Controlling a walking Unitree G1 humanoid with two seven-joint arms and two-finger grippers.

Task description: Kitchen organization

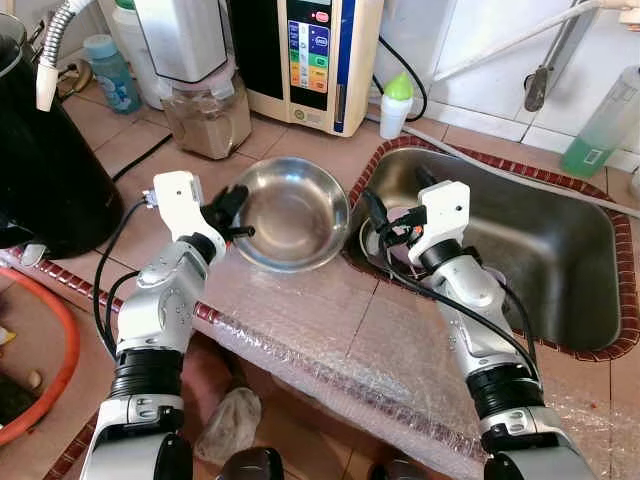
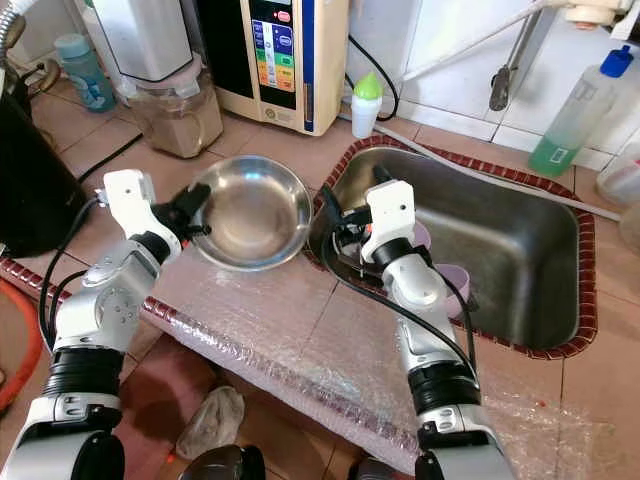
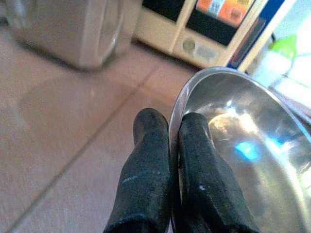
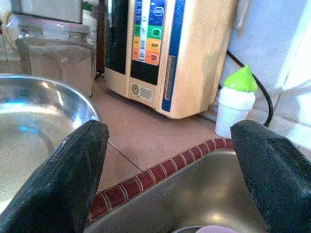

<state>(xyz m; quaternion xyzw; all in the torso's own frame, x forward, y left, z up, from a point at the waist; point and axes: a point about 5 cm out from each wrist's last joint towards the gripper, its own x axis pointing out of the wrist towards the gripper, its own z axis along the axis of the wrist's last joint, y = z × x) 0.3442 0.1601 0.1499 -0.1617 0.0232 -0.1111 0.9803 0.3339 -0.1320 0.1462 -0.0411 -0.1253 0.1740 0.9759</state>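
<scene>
A tiled surface of pinkish-brown squares runs along the wall, edged at the front with a border of small dark-red tiles. A sheet of bubble wrap lies over its front part and hangs past the edge. A stainless sink is set into the surface, rimmed with the same dark-red tiles. The wall behind is white tile, and a metal pipe runs down it above the sink. Below the front edge lies a reddish-brown tiled floor with a crumpled cloth on it. Bright light falls on the wall and the sink.
</scene>
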